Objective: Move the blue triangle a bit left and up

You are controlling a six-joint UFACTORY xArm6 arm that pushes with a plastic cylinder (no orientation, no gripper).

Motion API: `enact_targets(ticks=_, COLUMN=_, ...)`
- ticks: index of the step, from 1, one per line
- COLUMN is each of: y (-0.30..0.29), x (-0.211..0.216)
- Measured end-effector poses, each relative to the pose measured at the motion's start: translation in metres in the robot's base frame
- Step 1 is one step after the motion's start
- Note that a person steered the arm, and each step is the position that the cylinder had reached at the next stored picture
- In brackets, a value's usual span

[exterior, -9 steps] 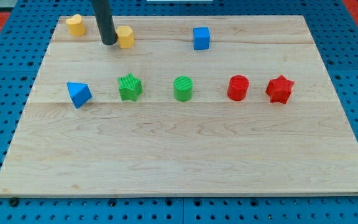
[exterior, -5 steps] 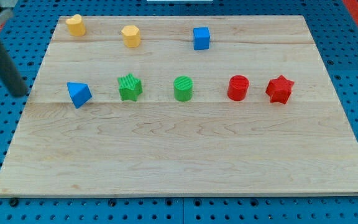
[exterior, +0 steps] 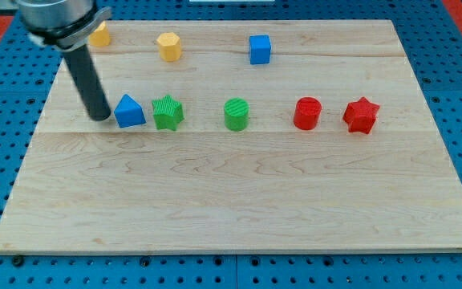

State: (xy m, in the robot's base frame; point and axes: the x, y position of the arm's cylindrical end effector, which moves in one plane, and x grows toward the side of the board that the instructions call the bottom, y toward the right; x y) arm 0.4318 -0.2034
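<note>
You have a wooden counter point(exterior: 239, 217) carrying eight small blocks. My tip point(exterior: 99, 117) — a plain rod with no tool parts to part or close — stands just left of the blue triangle point(exterior: 129, 111). That triangle sits just beside the green star point(exterior: 168, 112), at the view's left.

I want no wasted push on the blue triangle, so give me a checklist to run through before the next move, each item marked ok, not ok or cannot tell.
1. My tip shows in view: ok.
2. Tip on the side needed to push the blue triangle block left and up: not ok; it sits at the triangle's left, the side it should travel toward.
3. Tip touching the triangle: cannot tell; they look very close.
4. Room between the triangle and the green star block to slip the tip in: not ok; they almost touch.
5. Up-left path free: ok as far as visible; the yellow block near the view's top left is partly hidden by the rod.
</note>
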Motion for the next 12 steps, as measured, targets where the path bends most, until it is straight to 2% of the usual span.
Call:
enact_targets(ticks=1, y=0.018, x=0.017)
enact_targets(ticks=2, y=0.02, x=-0.032)
enact_targets(ticks=3, y=0.024, x=-0.049)
enact_targets(ticks=4, y=-0.019, x=-0.029)
enact_targets(ticks=5, y=-0.004, x=0.025)
enact_targets(ticks=6, y=0.072, x=-0.013)
enact_targets(ticks=7, y=0.089, x=-0.074)
enact_targets(ticks=8, y=0.065, x=-0.078)
enact_targets(ticks=9, y=0.064, x=-0.05)
enact_targets(ticks=10, y=0.081, x=-0.045)
enact_targets(ticks=11, y=0.097, x=-0.068)
enact_targets(ticks=12, y=0.143, x=-0.063)
